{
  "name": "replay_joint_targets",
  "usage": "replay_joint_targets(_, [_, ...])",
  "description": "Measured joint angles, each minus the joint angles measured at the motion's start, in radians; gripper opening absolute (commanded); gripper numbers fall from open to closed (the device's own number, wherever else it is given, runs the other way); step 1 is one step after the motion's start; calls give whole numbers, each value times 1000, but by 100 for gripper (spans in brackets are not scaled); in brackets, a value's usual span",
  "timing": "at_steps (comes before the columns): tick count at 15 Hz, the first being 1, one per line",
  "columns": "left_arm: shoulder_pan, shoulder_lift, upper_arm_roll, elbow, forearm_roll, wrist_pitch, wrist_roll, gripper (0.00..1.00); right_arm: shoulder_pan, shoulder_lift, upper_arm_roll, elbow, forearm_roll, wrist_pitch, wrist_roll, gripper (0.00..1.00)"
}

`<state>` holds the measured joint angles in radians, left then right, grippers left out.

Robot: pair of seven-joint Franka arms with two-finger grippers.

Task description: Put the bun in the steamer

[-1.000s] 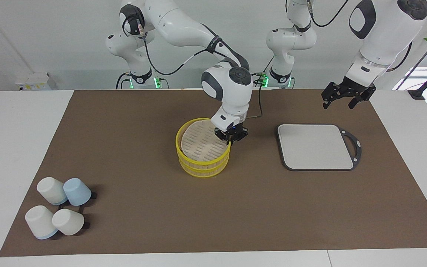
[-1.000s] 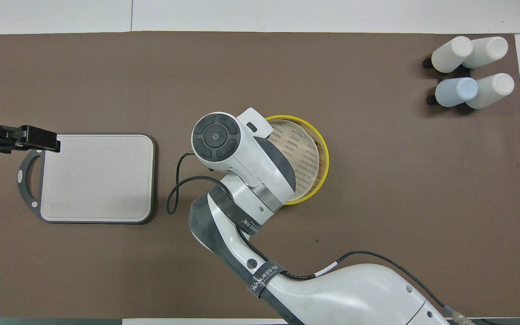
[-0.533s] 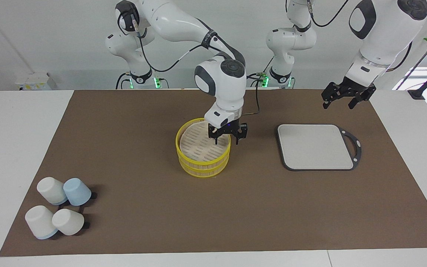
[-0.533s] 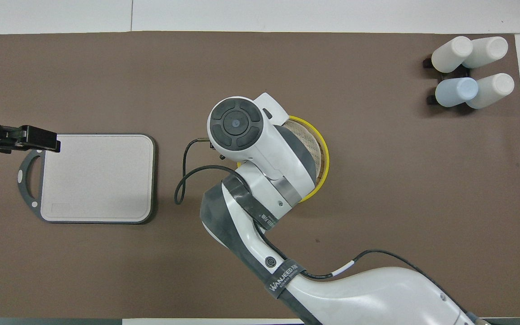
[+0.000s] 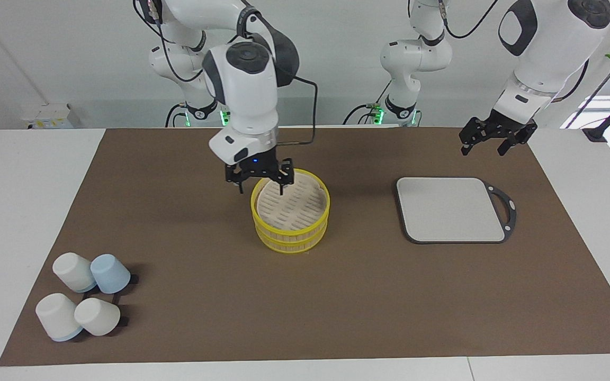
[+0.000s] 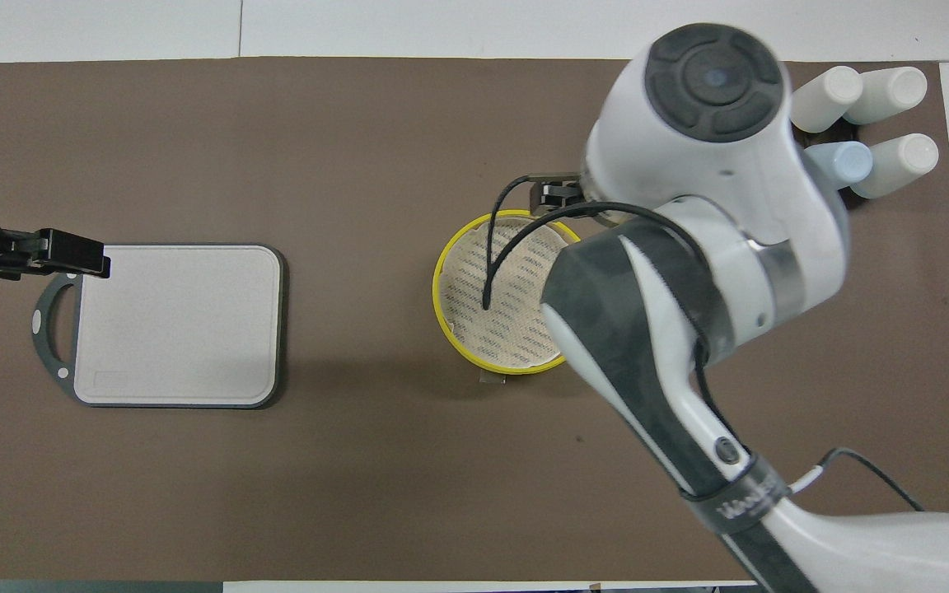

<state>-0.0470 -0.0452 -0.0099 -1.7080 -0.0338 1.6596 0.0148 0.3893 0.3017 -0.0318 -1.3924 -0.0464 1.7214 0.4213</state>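
In the facing view the steamer (image 5: 290,215) stands mid-bench on the brown mat (image 5: 337,296); the right claw (image 5: 260,180) hangs wide and empty over its rim on the right arm's side, and the left claw (image 5: 484,143), also spread and empty, waits above the mat's edge near the grey board (image 5: 450,209), toward the left arm's end from the steamer. No bun can be made out on the slotted top. In the overhead view the steamer (image 6: 474,284) shows a bare slotted top partly covered by the right arm (image 6: 689,247), the board (image 6: 178,325) lies well apart from it under the left claw (image 6: 71,254), and the cups (image 6: 878,123) sit farther from the robots toward the right arm's end.
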Motion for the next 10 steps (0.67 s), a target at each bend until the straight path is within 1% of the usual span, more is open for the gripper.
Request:
replay_joint_targets(2, [0,0,0,0,0,-1,0,100,-126,-23,-2,-1,12,-49,-130,100])
replay_joint_targets(3, [0,0,-1,0,0,-1,0,100,-192,-33,-3,-1,40,-71,-207,100])
replay_joint_targets(5, [0,0,-1,0,0,-1,0,100,-285,-54,-4,-1,72,-116,-316,100])
replay_joint_targets(7, [0,0,-2,0,0,-1,0,100,-317,-77,-3,-2,76,-156,-340,100])
replay_joint_targets(10, [0,0,-2,0,0,-6,0,100,-319,-122,4,-7,76,-197,-340,100])
